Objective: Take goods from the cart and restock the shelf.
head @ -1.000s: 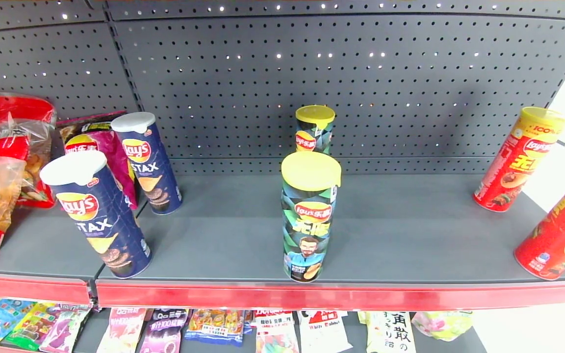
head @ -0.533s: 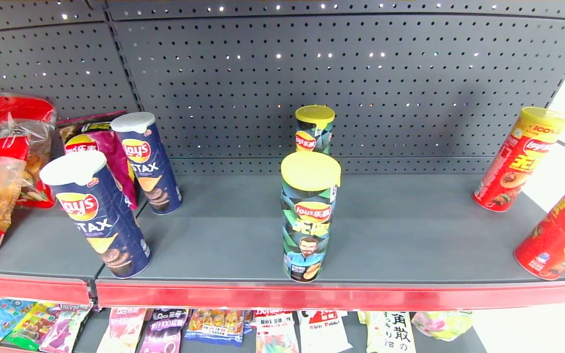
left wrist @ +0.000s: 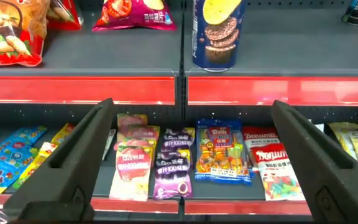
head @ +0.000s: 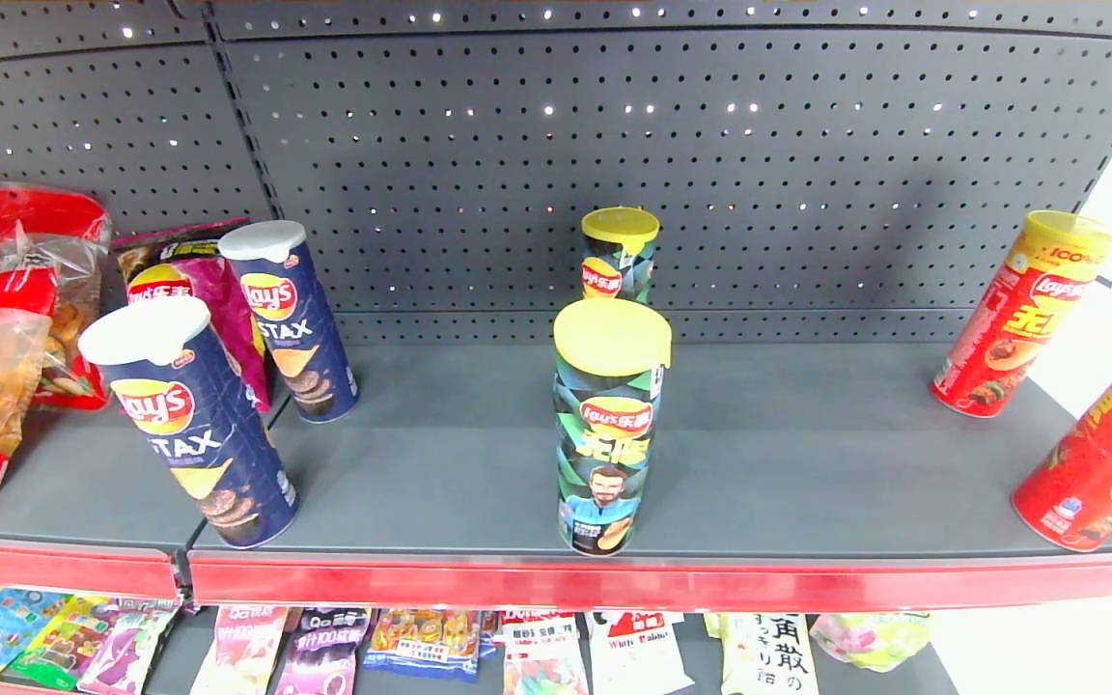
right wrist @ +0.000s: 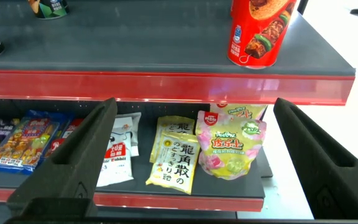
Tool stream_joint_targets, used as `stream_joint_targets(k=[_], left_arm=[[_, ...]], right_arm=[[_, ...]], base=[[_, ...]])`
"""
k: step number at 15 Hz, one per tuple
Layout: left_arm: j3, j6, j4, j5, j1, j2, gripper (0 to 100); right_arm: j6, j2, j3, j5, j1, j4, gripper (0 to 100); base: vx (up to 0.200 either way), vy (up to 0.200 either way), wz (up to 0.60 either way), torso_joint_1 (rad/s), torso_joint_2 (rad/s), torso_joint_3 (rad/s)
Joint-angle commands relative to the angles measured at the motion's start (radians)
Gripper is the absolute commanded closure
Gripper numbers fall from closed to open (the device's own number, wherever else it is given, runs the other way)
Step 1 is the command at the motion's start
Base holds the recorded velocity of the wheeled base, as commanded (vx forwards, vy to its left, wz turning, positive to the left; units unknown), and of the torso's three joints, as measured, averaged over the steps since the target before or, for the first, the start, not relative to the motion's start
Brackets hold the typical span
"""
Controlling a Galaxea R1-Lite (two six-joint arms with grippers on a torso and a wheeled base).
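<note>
Nothing moved, shelf holding chip cans

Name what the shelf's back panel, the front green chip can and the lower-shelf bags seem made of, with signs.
Back panel: probably painted sheet metal, matt grey, regular punched holes.
Green chip can: likely printed cardboard tube; yellow lid looks plastic.
Bags: glossy plastic film, showing glints and sealed edges.
</note>
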Motion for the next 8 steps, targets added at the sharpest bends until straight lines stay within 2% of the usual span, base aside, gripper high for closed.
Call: stream_joint_targets(k=[1, 8], left_arm=[[-0.002, 0.000, 0.000, 0.001, 0.000, 0.002, 0], [0.000, 0.000, 0.000, 0.001, 0.000, 0.002, 0]], right_arm=[[0.000, 0.000, 0.000, -0.001, 0.000, 0.000, 0], [0.000, 0.000, 0.000, -0.001, 0.000, 0.000, 0]], base=[[0.000, 0.000, 0.00, 0.000, 0.00, 0.000], [0.000, 0.000, 0.00, 0.000, 0.00, 0.000]])
